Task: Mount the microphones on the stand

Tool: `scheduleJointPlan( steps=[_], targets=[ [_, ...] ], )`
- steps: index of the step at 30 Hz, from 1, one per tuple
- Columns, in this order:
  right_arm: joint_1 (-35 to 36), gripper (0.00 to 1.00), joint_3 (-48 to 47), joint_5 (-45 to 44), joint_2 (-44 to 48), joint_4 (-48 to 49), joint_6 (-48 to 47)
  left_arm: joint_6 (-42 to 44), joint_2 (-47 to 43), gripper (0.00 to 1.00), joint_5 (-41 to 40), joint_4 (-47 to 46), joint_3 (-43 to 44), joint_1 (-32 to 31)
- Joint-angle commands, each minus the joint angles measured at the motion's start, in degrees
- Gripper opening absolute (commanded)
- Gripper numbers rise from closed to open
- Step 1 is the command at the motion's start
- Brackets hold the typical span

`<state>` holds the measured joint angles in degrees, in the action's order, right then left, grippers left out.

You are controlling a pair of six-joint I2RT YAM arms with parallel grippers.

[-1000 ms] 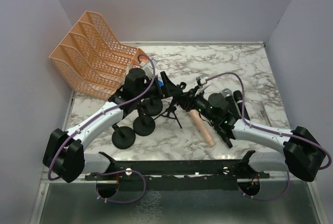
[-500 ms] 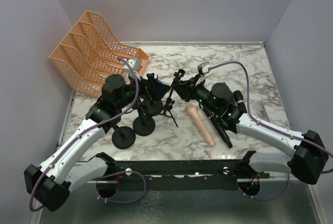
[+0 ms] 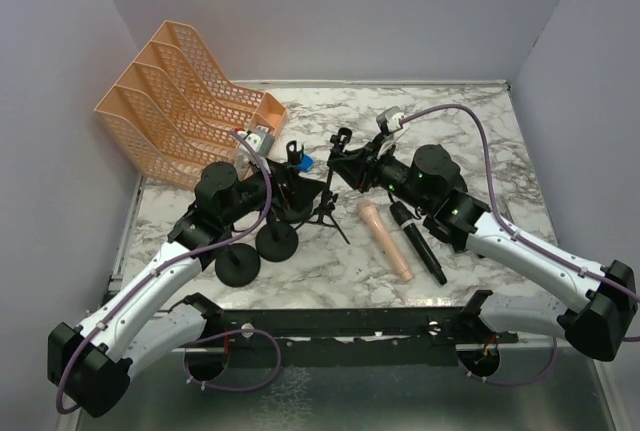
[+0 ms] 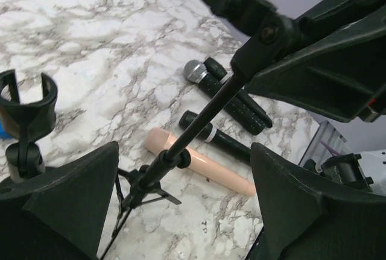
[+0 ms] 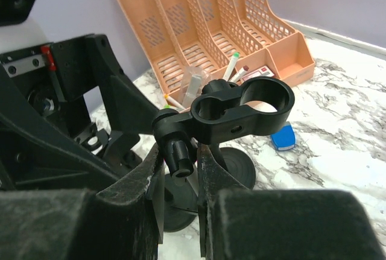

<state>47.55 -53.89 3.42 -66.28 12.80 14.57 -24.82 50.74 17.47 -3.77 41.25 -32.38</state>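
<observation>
Left fingers (image 4: pixel 66 199) apart beside stand (image 4: pixel 199 121); right fingers (image 5: pixel 136 193) clamped, apparently on clip (image 5: pixel 241 106); microphones (image 3: pixel 386 241) near table (image 3: pixel 330 286) edge.

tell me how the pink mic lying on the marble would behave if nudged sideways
The pink microphone is a smooth round stick flat on the marble table, so it would probably roll. It looks straight and rigid. The black microphone beside it might stop it.

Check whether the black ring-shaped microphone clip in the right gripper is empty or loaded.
Empty: the black ring-shaped clip has a clear hole, with nothing seated in it.
</observation>
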Motion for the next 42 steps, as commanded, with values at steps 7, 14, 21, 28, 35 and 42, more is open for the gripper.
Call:
scheduleJointPlan(
  steps=[7, 14, 21, 28, 35, 42],
  targets=[
    [-0.02, 0.10, -1.35, 5.24, 3.34, -2.15, 0.90, 7.32, 3.67, 0.74, 12.65, -15.39, -1.25, -0.36],
    [-0.06, 0.10, -0.34, 8.05, 4.40, -1.68, 1.90, 9.86, 9.02, 0.69, 16.56, -16.47, 0.05, -1.35],
    [0.00, 0.10, 0.26, 9.68, 5.03, -2.12, 1.90, 10.52, 11.99, 0.58, 17.54, -20.57, 0.47, -3.86],
    [-0.05, 0.13, 3.15, 5.89, 6.77, -1.58, 2.86, 11.18, 11.29, 0.00, 12.48, -21.79, 0.15, -4.44],
    [-0.03, 0.66, 10.11, 4.49, 12.32, -0.02, 0.79, 9.46, 11.98, 0.00, 9.08, -23.57, -0.75, -4.57],
    [0.00, 0.67, 19.71, 8.98, 18.00, 2.00, -5.32, 8.05, 12.58, 0.00, 7.93, -24.50, -0.78, -4.62]
  ],
)
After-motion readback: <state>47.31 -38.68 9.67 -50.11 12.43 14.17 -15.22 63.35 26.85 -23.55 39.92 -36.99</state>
